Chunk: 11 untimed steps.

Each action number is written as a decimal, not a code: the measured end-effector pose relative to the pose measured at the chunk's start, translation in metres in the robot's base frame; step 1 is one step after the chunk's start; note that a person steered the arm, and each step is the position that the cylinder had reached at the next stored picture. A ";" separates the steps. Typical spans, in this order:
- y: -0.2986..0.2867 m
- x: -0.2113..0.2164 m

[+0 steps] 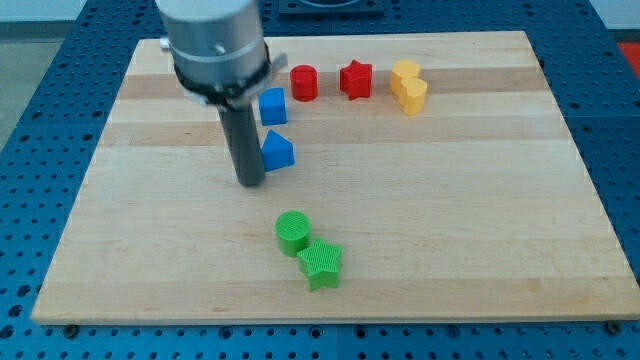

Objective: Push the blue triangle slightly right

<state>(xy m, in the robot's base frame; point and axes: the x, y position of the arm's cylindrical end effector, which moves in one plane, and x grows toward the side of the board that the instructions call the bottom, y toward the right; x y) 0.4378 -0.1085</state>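
On the board's left-centre, the blue triangle lies just right of my tip, apparently touching it. Approach looks complete; the next move calls for a short rightward push. The rod stands vertical; no fingers exist to open or close.

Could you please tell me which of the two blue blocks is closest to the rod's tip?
The blue triangle, just to the view's right of my tip; the blue cube sits farther toward the view's top.
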 end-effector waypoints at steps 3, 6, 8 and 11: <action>0.009 -0.049; 0.014 -0.023; 0.040 -0.024; 0.070 -0.027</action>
